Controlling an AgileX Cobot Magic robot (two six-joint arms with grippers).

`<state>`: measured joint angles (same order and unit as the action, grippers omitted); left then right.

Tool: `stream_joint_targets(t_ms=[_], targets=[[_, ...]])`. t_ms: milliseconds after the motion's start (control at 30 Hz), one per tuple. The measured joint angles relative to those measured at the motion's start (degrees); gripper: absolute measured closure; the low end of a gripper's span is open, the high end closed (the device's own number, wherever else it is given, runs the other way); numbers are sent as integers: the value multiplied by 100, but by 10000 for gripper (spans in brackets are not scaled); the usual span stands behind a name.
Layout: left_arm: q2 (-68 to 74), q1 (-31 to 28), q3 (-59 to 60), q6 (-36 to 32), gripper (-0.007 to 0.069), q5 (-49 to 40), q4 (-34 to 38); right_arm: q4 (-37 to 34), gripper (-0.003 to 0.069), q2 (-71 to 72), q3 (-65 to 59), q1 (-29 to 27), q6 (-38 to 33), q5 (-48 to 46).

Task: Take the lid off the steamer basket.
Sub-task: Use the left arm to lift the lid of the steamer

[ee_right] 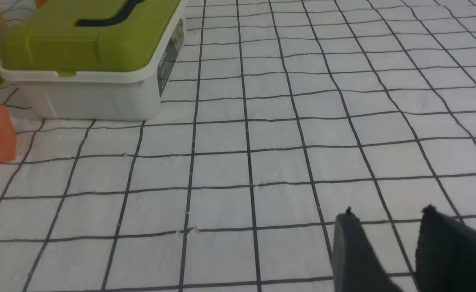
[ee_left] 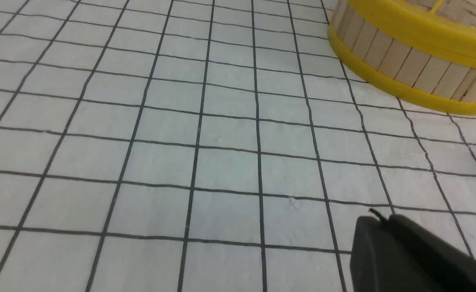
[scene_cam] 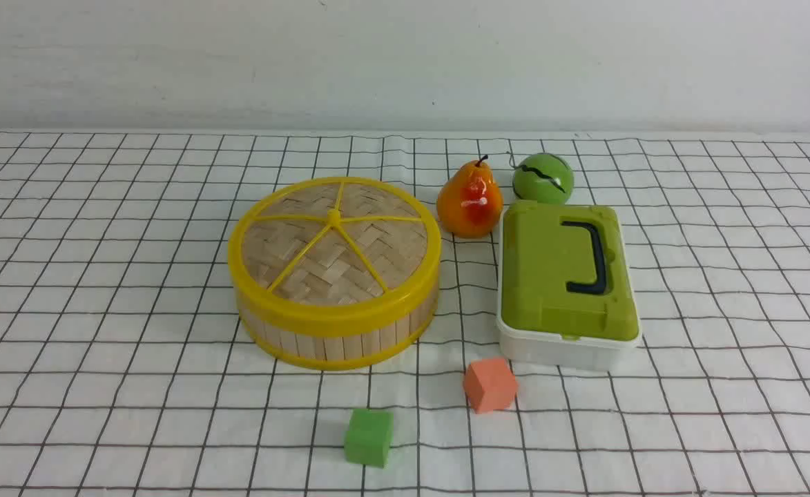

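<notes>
The lid, a woven bamboo disc with a yellow rim, spokes and hub, sits closed on the steamer basket, a round tub with bamboo slat walls and yellow rims, left of centre in the front view. The basket's wall also shows in the left wrist view. Neither arm shows in the front view. My left gripper is shut and empty over bare cloth, well short of the basket. My right gripper is open and empty over bare cloth, away from the basket.
A white box with a green lid and black handle stands right of the basket, also in the right wrist view. A pear and green ball lie behind. An orange cube and green cube lie in front.
</notes>
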<state>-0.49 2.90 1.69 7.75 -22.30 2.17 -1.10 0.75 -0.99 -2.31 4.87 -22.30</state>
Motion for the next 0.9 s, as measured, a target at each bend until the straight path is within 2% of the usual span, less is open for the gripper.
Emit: stream_joint_targets(t_ms=[700, 867, 900], targets=[[0, 0, 0, -60, 585, 89, -49, 0, 419, 0, 0, 0, 0, 0], [0, 0, 0, -60, 584, 1629, -62, 0, 419, 0, 0, 0, 0, 0], [0, 0, 0, -60, 584, 1715, -62, 0, 419, 0, 0, 0, 0, 0]])
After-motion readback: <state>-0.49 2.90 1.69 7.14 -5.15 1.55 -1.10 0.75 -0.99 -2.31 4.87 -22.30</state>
